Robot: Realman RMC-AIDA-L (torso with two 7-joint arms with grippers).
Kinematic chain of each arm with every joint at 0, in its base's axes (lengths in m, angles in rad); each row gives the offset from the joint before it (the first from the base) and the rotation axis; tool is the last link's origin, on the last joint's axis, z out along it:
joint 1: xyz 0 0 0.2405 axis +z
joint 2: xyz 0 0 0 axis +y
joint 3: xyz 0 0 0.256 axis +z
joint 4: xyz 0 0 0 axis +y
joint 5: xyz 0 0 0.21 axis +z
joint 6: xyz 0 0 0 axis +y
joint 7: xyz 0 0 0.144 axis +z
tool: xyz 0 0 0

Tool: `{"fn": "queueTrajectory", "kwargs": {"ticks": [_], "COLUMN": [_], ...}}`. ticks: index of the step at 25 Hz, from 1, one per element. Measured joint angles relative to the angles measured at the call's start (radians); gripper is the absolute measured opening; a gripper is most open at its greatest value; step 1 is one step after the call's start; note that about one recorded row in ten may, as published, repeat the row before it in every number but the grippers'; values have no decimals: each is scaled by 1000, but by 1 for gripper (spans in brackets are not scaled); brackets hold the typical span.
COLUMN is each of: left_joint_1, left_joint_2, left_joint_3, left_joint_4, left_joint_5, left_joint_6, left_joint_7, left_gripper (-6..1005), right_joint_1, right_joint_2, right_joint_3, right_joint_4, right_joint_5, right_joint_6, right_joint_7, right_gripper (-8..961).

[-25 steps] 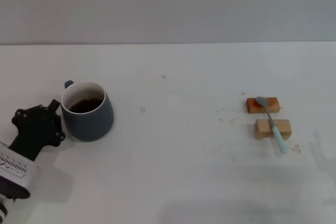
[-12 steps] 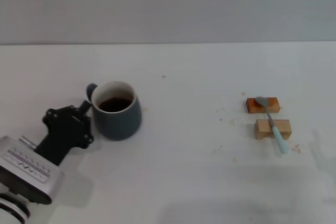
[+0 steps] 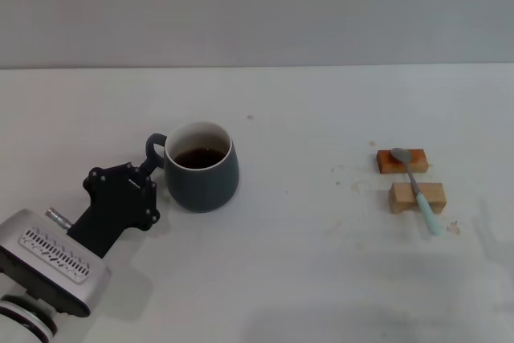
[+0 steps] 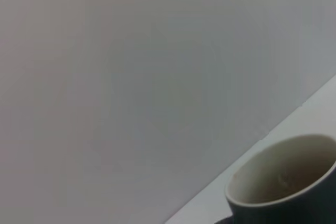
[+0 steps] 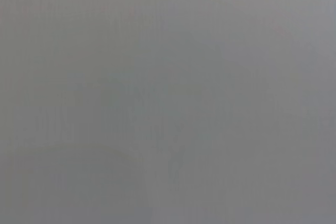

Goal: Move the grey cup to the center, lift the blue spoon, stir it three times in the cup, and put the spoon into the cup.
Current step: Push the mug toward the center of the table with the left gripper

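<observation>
A: What is the biggest thing in sight?

B: The white table (image 3: 289, 279), running back to a plain grey wall (image 3: 257, 6). Then the left arm (image 3: 48, 267), which reaches in from the near left corner with its silver housing low in the head view.

A: And its tool?

B: The left gripper (image 3: 148, 178) is black and sits at the handle of the grey cup (image 3: 202, 174). Whether its fingers are spread or closed, and whether the handle is between them, I cannot tell; its body hides them. The right gripper shows in no view.

A: Where does the cup stand?

B: Upright on the table, left of the middle, handle turned toward the gripper, dark brown liquid inside. The left wrist view catches its rim and white inner wall (image 4: 286, 182).

A: The spoon?

B: The blue spoon (image 3: 415, 189) lies well apart on the right, bridging two wooden blocks (image 3: 416, 197), its metal bowl on the farther block and its pale handle running past the nearer one.
</observation>
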Motion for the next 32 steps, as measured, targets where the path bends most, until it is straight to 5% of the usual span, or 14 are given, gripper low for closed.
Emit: {"fn": "queueTrajectory", "kwargs": {"ticks": [27,32], "left_joint_1": [-28,27], "left_joint_2": [-4,-1], "left_joint_3": [82,52], "left_joint_4": [-67,-68], "left_joint_5": [5,-3], "left_joint_6": [-40,26], "left_joint_7": [-8,-7], "left_gripper": [-2,-2], "right_joint_1": [-3,-4], "right_joint_2": [1,1], "right_joint_3": [-2,-2], "right_joint_4": [1,-3], "right_joint_5": [0,0], "right_joint_6": [0,0], "right_joint_7": [0,0], "right_gripper": [816,816]}}
